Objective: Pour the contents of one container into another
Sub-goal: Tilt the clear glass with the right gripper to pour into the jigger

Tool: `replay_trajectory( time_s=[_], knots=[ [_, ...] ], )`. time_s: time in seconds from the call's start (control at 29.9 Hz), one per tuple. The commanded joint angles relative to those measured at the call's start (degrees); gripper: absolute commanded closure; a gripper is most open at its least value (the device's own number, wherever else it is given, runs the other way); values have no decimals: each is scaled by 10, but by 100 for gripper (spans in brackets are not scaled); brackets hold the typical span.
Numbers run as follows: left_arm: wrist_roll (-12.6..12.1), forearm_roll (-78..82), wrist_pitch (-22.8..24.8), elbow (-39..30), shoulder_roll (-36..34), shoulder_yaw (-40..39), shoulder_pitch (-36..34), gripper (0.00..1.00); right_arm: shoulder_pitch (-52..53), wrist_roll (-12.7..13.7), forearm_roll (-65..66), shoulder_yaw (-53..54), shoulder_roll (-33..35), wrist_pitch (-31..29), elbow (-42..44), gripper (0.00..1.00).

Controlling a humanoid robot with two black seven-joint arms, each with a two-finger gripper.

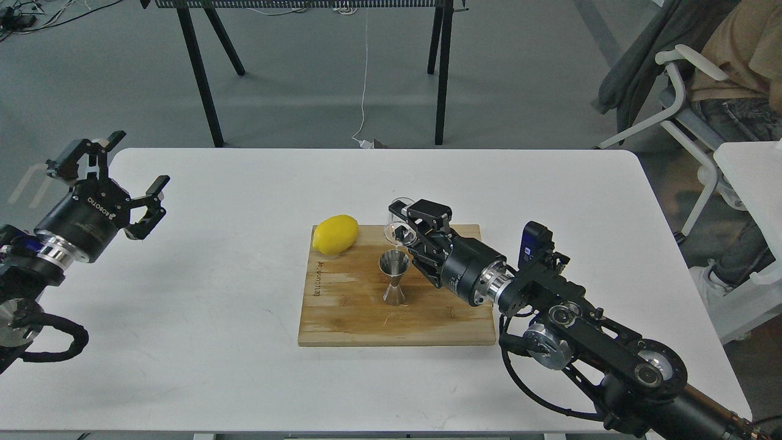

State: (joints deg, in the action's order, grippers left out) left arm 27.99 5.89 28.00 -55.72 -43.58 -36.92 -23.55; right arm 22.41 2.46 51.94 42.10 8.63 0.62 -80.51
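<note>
Here the right gripper (408,231) is clamped around the glass cup (398,222), tilted above the jigger (394,277) on the board (342,318); light, slippery, breakable, so grip mid-wall. The left gripper (119,183) hangs spread.

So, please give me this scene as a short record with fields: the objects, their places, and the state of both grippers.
surface: white table
board: wooden cutting board, near table centre
jigger: steel jigger, upright on the board
glass cup: clear, tilted, held above and just behind the jigger
lemon: yellow lemon, at the board's far left corner
right gripper: shut on the glass cup
left gripper: open, empty, at the table's left edge
</note>
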Motion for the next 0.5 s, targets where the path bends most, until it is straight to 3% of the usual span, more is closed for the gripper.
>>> replay_trajectory(
  time_s=[0.0,0.47],
  knots=[
    [0,0,0,0,1,0,0,8,0,0,16,0,2,0,0,61],
    [0,0,0,0,1,0,0,8,0,-1,33,-18,2,0,1,61]
  ],
)
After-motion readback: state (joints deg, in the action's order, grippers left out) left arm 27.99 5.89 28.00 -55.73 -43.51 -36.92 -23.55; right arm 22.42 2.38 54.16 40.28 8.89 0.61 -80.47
